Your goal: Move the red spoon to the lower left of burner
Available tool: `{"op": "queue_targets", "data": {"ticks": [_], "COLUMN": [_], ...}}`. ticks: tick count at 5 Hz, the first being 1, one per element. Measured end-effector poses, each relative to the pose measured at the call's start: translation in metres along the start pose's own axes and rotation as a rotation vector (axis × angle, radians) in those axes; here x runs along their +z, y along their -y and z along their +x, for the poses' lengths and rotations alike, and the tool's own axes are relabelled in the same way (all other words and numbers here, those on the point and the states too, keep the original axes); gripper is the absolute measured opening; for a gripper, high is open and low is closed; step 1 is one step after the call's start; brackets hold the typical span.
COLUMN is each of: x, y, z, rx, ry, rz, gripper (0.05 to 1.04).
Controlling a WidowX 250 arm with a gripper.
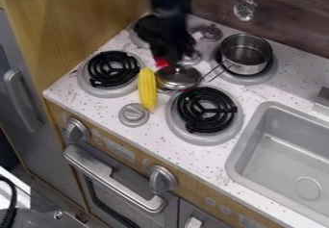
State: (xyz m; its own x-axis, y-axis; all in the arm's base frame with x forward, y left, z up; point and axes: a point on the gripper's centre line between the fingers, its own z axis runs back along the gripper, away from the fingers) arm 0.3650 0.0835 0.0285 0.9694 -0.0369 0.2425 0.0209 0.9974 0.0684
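The spoon (160,62) is probably light, stiff plastic, hard to break but apt to slip or swivel; pinching mid-handle should steady it best. What shows is a small, bright red patch, its bowl and handle not distinguishable. It sits at the corn's (147,88) one o'clock and the lid's (179,78) eleven, right by the gripper (170,61); whether that grasps it, I cannot tell.
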Motion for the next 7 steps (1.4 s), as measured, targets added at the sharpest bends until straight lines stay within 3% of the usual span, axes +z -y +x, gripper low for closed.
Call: {"op": "queue_targets", "data": {"ticks": [1, 3, 4, 5, 6, 7], "x": [-0.015, -0.066, -0.085, -0.089, -0.090, -0.082], "y": [-0.042, -0.131, -0.143, -0.147, -0.144, -0.130], "z": [-0.002, -0.030, -0.034, -0.033, -0.038, -0.049], "rx": [0.099, 0.215, 0.209, 0.190, 0.177, 0.149], "ry": [-0.029, -0.112, -0.137, -0.151, -0.159, -0.132], "rz": [0.046, 0.067, 0.074, 0.071, 0.065, 0.067], "gripper": [0.407, 0.407, 0.403, 0.468, 0.633, 0.909]}}
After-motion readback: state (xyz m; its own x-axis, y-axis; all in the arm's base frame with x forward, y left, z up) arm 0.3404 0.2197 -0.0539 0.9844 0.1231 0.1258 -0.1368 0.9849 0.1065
